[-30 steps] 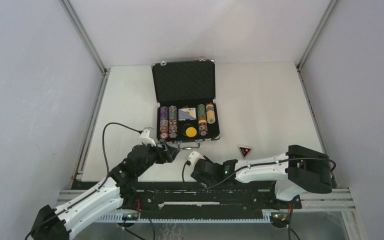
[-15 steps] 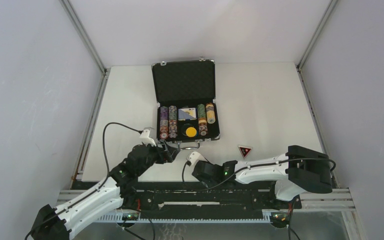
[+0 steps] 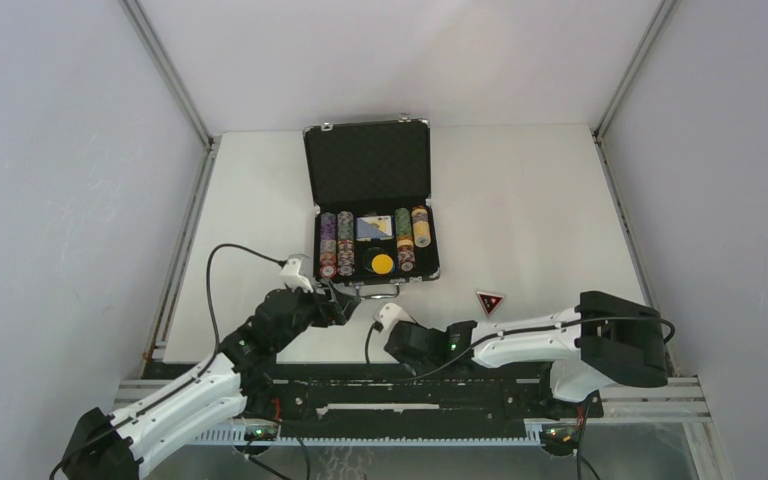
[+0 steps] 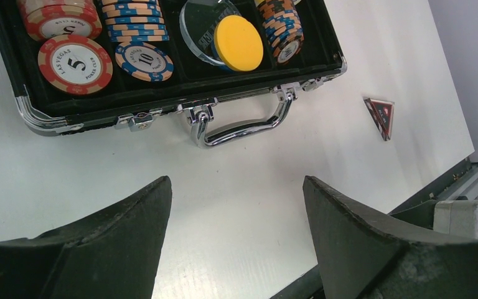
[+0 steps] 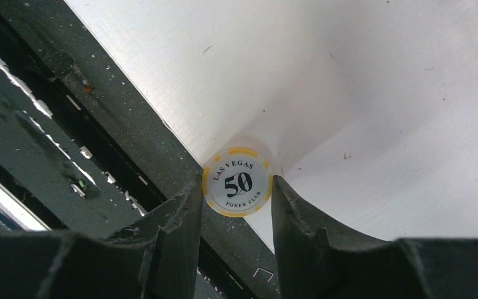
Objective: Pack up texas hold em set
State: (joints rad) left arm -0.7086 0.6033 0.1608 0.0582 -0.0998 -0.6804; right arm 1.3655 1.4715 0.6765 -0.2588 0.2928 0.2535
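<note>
My right gripper (image 5: 236, 182) clamps a 50 chip (image 5: 237, 184).
It sits nearer than the briefcase (image 3: 368, 165), at the counter (image 3: 520, 200) edge; my left gripper (image 4: 235, 185) stands open.

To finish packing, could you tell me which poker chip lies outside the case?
The white-and-yellow chip marked 50, at the table's near edge between the right claw's fingers; the 5 chip and 10 chip sit inside the briefcase.

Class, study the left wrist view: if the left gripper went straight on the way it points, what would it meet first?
Probably the metal handle of the briefcase, dead ahead of the open left gripper; depth is unclear, so it might touch the table first.
</note>
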